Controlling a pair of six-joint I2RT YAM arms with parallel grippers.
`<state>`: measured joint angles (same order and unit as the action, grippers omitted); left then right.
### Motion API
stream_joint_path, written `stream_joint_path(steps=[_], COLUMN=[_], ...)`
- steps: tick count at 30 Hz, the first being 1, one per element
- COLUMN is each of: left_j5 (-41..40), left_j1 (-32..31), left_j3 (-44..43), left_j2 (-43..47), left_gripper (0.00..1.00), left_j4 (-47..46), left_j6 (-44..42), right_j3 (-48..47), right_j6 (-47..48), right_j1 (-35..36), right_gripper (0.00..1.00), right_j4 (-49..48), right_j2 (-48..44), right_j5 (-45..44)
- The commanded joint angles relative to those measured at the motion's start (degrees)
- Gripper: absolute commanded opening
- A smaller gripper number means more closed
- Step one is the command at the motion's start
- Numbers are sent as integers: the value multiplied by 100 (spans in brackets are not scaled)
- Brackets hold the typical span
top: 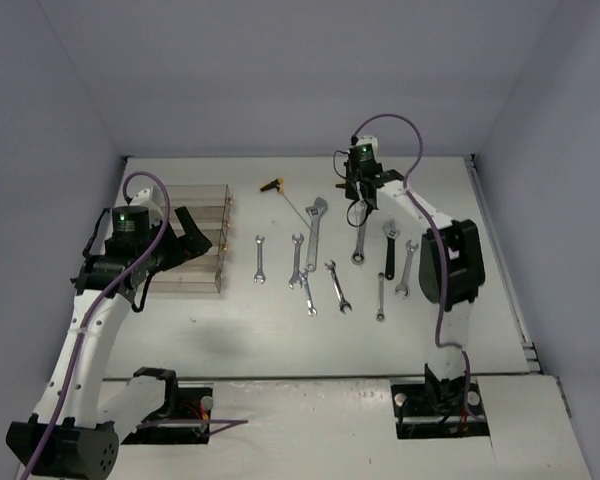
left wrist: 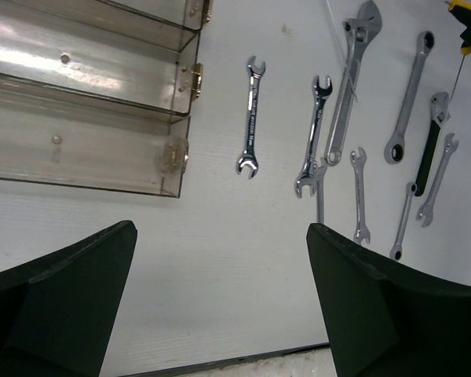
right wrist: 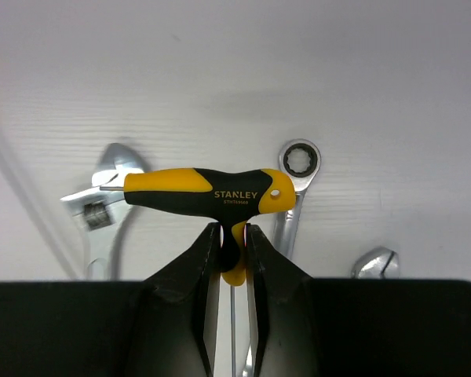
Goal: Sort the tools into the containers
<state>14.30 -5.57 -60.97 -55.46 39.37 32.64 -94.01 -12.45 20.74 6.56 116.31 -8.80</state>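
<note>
Containers (top: 195,280) of clear plastic, joined in a row, stand at the 9 o'clock side of the white surface (top: 280,340). The left gripper (top: 185,243) hangs just over their 3 o'clock edge with its jaws spread wide and nothing between them. In its own wrist view the two dark fingers (left wrist: 63,298) frame bare surface, with the bin walls (left wrist: 86,71) off toward 10 o'clock.

Toward the middle, the silver wrenches lie flat in a loose row, their lengths running roughly 12 to 6. A small double-ended wrench (top: 260,259) is nearest the bins but well apart from them. Beyond it, toward 12 o'clock, a loose yellow-and-black handle (top: 273,185) lies with its thin rod slanting toward the adjustable wrench (top: 316,222).

Further toward 3 o'clock lie a ratchet wrench (top: 360,243) and a black-handled wrench (top: 389,255), side by side.

Over the 12 o'clock end of that group is the right gripper (top: 360,195). Its wrist view shows the jaws pinched together on the stem of a yellow-and-black T-handle tool (right wrist: 212,192). The crossbar lies level across the fingertips, and the thin shaft runs back between the fingers (right wrist: 180,298). Blurred beneath it are the adjustable wrench's head (right wrist: 106,196) and the ratchet wrench's ring (right wrist: 300,162).
</note>
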Motion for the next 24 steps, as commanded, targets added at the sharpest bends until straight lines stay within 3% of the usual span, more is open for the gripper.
stream_joint_path(steps=[1, 5, 10, 19, 24], left_j5=[745, 1464, 1809, 1549, 1360], left_j1=[-42, -109, -383, -1573, -1902], left_j3=[-464, -703, -1370, -2172, -2226], left_j2=[-117, -547, -1317, -2410, -2831], left_gripper=[88, 88, 88, 88, 88], left_j4=[-753, -1397, -1512, -2030, -2467], left_j6=[511, 1069, 1219, 1509, 1800], right_j3=[464, 1117, 1645, 2153, 2133], right_j6=[796, 1088, 1174, 1151, 996], right_j1=[283, 418, 468, 704, 826], right_gripper=[0, 0, 0, 0, 0], right_j4=[-207, -203, -190, -183, -190], right_j2=[-1464, -2181, -2962, -3375, -3396], right_j5=[1283, 2215, 3162, 3703, 3885])
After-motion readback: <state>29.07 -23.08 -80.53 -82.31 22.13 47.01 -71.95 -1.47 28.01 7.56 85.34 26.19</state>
